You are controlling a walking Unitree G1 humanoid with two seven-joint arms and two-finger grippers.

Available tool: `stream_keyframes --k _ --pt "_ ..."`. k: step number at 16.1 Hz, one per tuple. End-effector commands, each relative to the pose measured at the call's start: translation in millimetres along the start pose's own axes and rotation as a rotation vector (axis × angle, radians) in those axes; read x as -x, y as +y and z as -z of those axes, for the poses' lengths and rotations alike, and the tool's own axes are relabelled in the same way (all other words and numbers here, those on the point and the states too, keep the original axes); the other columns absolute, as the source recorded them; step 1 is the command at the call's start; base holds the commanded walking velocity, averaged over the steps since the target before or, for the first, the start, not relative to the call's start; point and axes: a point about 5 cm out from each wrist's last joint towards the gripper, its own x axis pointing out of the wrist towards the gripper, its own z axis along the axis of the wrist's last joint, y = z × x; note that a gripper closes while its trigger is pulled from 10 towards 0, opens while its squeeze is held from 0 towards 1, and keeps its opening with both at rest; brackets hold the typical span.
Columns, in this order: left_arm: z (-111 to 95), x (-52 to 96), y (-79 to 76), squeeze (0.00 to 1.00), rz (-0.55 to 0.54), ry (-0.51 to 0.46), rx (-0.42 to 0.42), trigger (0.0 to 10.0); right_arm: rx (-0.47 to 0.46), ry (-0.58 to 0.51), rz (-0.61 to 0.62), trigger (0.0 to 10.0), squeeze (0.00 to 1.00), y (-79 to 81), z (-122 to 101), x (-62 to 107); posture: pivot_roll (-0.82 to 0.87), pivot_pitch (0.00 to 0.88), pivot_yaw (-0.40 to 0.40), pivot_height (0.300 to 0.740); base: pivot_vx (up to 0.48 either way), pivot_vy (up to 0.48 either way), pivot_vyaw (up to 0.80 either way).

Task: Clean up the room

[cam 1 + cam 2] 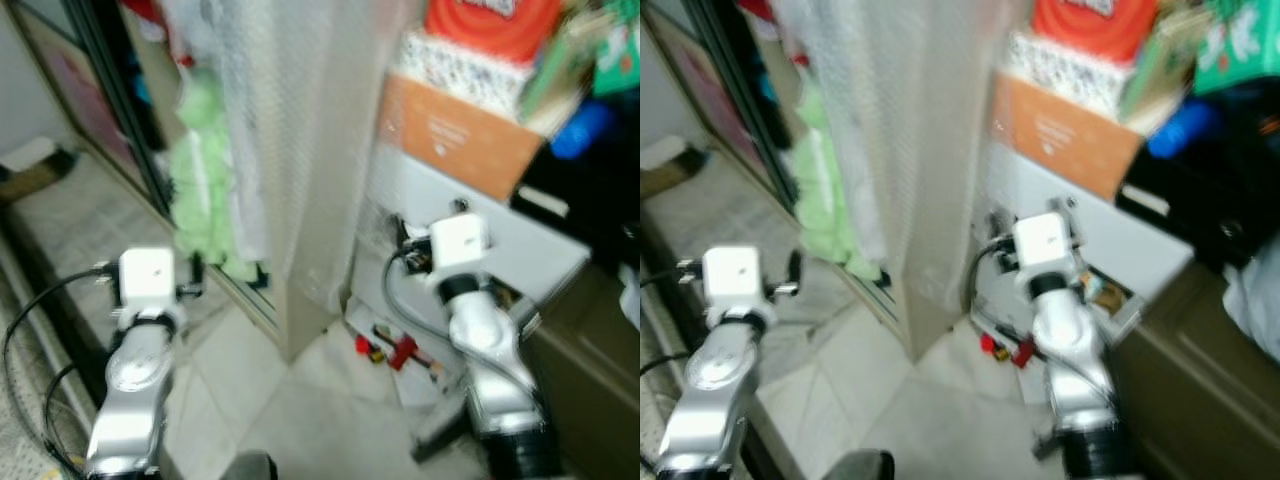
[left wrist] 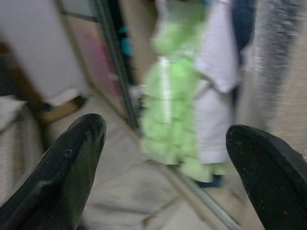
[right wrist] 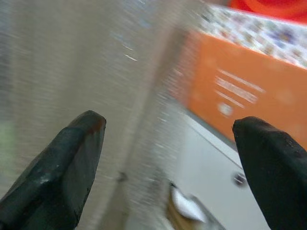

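Note:
Both views from the head are blurred. My left arm (image 1: 140, 340) and right arm (image 1: 480, 330) are raised in front of me. The left gripper (image 2: 165, 139) is open with nothing between its fingers and faces a light green garment (image 2: 168, 110) hanging beside a white one (image 2: 216, 72) in an open closet. The right gripper (image 3: 168, 129) is open too, facing an orange box (image 3: 249, 91) and a pale column (image 3: 72, 62). Small red items (image 1: 395, 350) and papers lie on the floor by the right arm.
A white translucent sheet (image 1: 300, 120) hangs over the column. Boxes, a red item (image 1: 490, 25) and a blue thing (image 1: 580, 130) are stacked on a white cabinet (image 1: 520, 240). Dark brown furniture (image 1: 590, 350) stands at the right. A dark sliding-door frame (image 1: 120, 110) runs along the left.

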Motion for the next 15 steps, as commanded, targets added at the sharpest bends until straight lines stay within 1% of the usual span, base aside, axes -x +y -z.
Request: stream_keyframes --k 1,2,3,5,8,12,15 --pt "1 6.8 1.7 0.00 -0.005 0.004 -0.009 10.0 0.000 0.043 -0.005 10.0 0.00 -5.9 6 13.3 0.03 0.000 -0.030 0.740 0.000 0.000 0.80" --pt "3 9.5 3.4 0.00 -0.005 0.012 -0.013 10.0 -0.002 0.054 -0.010 10.0 0.00 -6.1 7 19.8 0.03 0.000 -0.030 0.740 0.000 0.000 0.80" --pt "6 14.5 6.1 0.00 -0.005 0.026 -0.018 10.0 0.003 0.069 -0.007 10.0 0.00 -10.4 9 27.5 0.02 0.000 -0.029 0.740 0.000 0.000 0.80" --pt "9 17.9 8.3 0.00 -0.011 0.038 -0.021 10.0 -0.019 0.091 0.010 10.0 0.00 -18.1 10 31.7 0.01 0.000 -0.022 0.740 0.000 0.000 0.80" --pt "5 16.1 4.4 0.00 -0.001 0.032 -0.018 10.0 -0.024 0.086 -0.006 10.0 0.00 -14.4 6 31.7 0.01 0.000 -0.019 0.740 0.000 0.000 0.80" --pt "2 10.9 4.3 0.00 0.003 0.024 -0.014 10.0 -0.035 0.085 -0.017 10.0 0.00 -12.5 5 27.2 0.02 0.000 -0.018 0.740 0.000 0.000 0.80" --pt "-1 8.1 1.4 0.00 0.012 0.011 -0.011 10.0 -0.035 0.080 -0.016 10.0 0.00 -11.6 4 24.8 0.02 0.000 -0.015 0.740 0.000 0.000 0.80"
